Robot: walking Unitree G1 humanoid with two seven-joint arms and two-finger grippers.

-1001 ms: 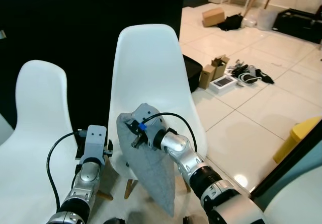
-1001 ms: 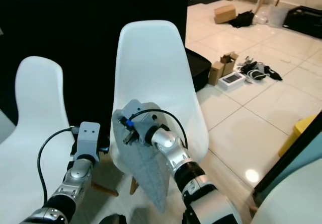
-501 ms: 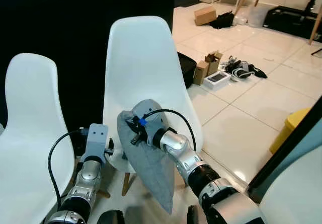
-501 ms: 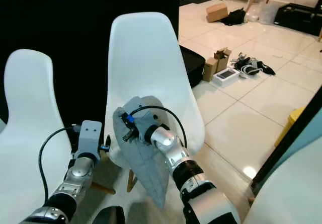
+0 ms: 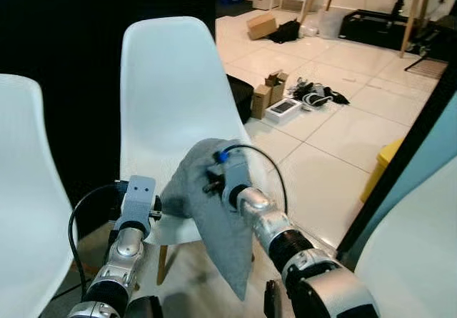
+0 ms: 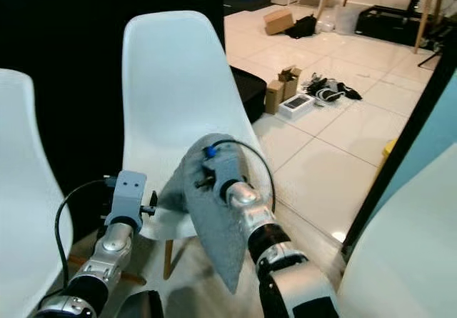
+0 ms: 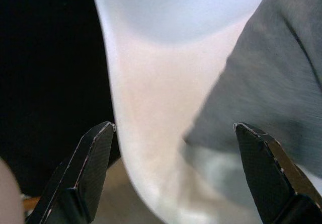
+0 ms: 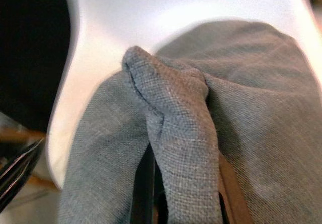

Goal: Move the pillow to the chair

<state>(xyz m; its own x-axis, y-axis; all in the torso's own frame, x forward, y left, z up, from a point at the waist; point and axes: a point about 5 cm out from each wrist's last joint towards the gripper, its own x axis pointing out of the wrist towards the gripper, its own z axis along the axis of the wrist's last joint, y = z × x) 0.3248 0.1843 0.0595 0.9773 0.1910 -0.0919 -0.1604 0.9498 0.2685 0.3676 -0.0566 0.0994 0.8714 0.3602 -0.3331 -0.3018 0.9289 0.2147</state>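
The grey pillow is pinched by a fold near its top in the right gripper and is held over the front edge of the white chair, its upper part draped onto the seat and its lower end hanging off. The left gripper is held wide open just beside it, holding nothing. The carrying is judged nearly done; what is left is for the pillow to be set fully on the seat and released.

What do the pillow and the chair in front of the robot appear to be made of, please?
The pillow looks like grey woven fabric, matte: the right wrist view shows a coarse weave and soft folds. The chair appears to be moulded white plastic, smooth with a slight sheen, on what look like wooden legs.
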